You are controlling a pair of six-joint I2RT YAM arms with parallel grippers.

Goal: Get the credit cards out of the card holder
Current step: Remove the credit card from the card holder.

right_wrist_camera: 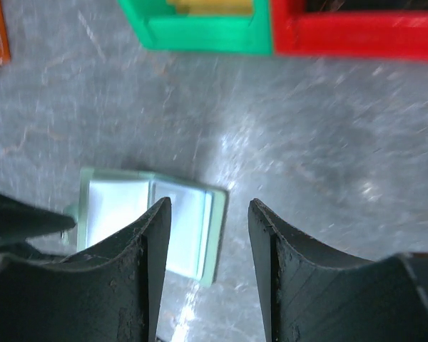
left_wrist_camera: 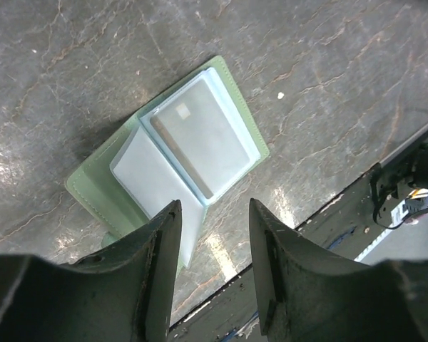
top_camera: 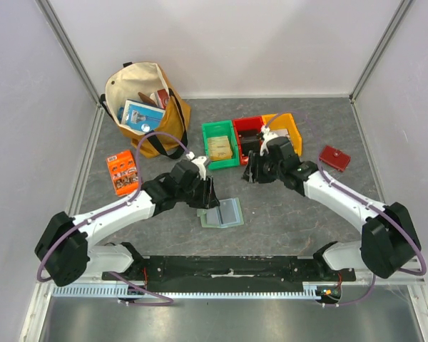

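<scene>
The holder (left_wrist_camera: 85,194) is being left spread open on the surface (left_wrist_camera: 328,85), pockets facing up, just ahead of the left claw (left_wrist_camera: 214,208) and partly beneath it. The left claw is being closed, its jaws still apart. A corner of the near pocket is reaching into the gap between them, but nothing is being gripped. This low, close stance is judged to be serving one of two ends. Either the near flap is being lined up for pinning, so the holder is stopped from sliding, or it is being lined up for a pinch; which one cannot be told. A card (left_wrist_camera: 200,139) is being shown through the far pocket, flat and fully seated. None is seen outside the holder, so the task is judged to be at its start.

The right claw (right_wrist_camera: 208,206) is being held released and empty above the surface, with the holder below its gap and slightly to the left. It is probably being held clear so that it can be brought down to draw the card out while the other claw is bracing. The thin, flush card edge is expected to be hard to catch.
</scene>
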